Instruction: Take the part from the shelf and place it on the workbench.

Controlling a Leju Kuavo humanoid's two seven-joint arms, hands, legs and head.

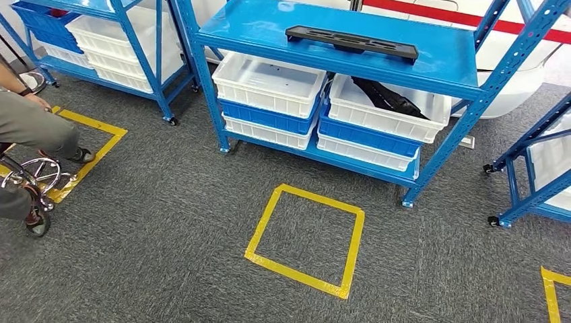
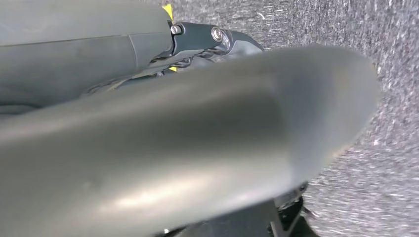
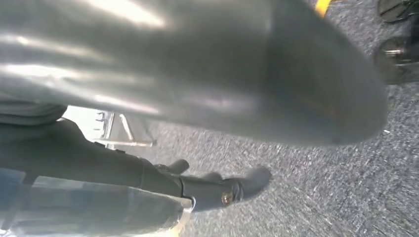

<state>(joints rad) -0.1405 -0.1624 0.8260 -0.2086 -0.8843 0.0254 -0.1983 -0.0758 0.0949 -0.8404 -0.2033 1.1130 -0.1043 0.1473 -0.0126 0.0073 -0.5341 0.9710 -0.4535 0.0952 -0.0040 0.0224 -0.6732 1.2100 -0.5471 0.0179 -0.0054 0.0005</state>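
Part lying flat on the top deck of the blue shelf (image 1: pixel 269 30), at 12 o'clock.

The black part (image 1: pixel 351 42) is looking long, rigid and light; grasp near mid-length. Left hand (image 2: pixel 207 39) and right hand (image 3: pixel 217 190) are hanging over carpet, finger state unreadable; workbench out of frame.

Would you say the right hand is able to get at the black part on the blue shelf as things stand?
Probably not yet: the black part lies uncovered on the shelf, but the right hand hangs low over the carpet.

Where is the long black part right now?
In the head view, the long black part lies flat on the blue shelf's top, right of centre, above the white bins.
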